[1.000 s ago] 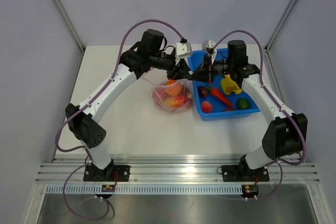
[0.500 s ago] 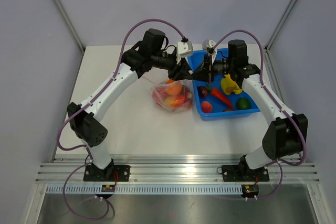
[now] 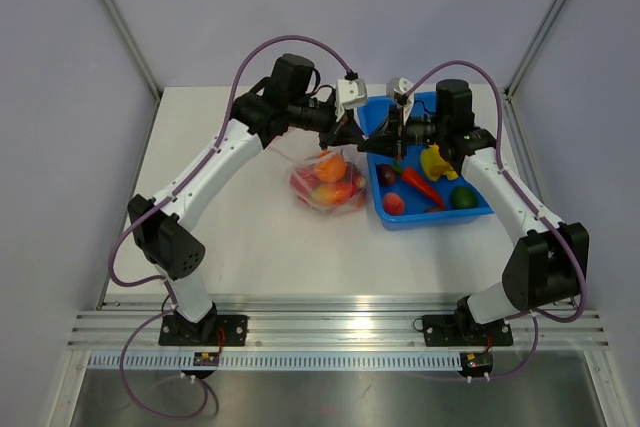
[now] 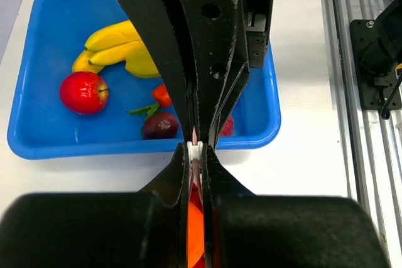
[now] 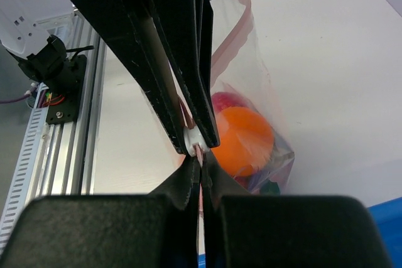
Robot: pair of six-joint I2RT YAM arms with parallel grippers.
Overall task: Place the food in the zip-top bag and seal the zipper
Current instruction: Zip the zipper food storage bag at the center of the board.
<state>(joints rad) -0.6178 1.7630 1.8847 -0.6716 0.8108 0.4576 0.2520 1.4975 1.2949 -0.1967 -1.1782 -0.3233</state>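
**Zip-top bag** [image 3: 345,197]: clear, floppy plastic, hanging upright from its mouth edge just left of the blue tray [image 4: 44,36].

**Zipper** [image 5: 242,22]: a pink strip along the mouth. It is pinched where the closed left gripper [image 4: 196,149] and right gripper [image 5: 198,150] meet, and one stretch bows away from that pinch.

**Food**: an orange fruit [image 5: 242,140], a red fruit [image 5: 225,101] and other pieces sit in the bag's bottom. A banana [image 4: 118,47], red apple [image 4: 83,91], purple fruit [image 4: 159,126], carrot [image 3: 420,184] and green fruit [image 3: 462,197] lie in the tray.
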